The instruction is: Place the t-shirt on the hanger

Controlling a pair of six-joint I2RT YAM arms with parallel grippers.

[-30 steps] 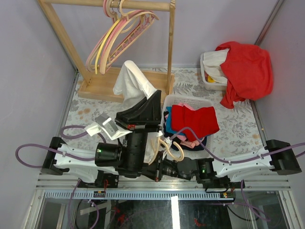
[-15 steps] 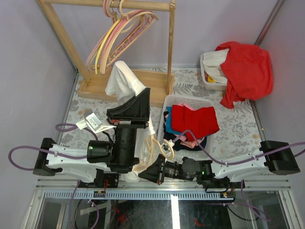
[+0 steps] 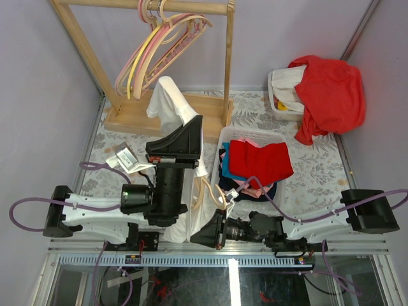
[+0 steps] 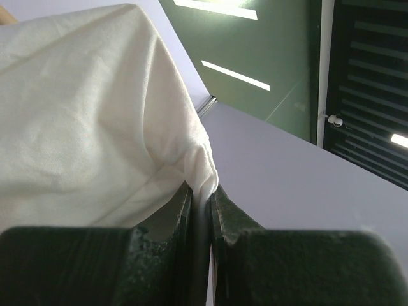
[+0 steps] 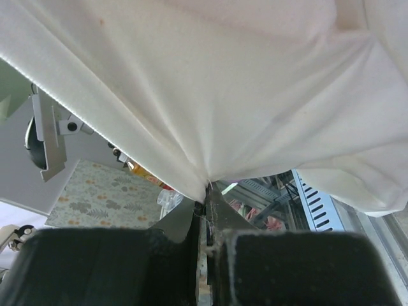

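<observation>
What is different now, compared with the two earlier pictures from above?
The left tool, carrying the raised t-shirt, shifted to the left. The right tool drew back toward the near edge, with the shirt's lower part. Unchanged: both tools shut on the t-shirt, the laundry basket, the hangers on the rack.

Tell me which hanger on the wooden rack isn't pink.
The yellow hanger, its arm curving down the left side of the bunch on the wooden rack; the pink hangers make up the rest.
</observation>
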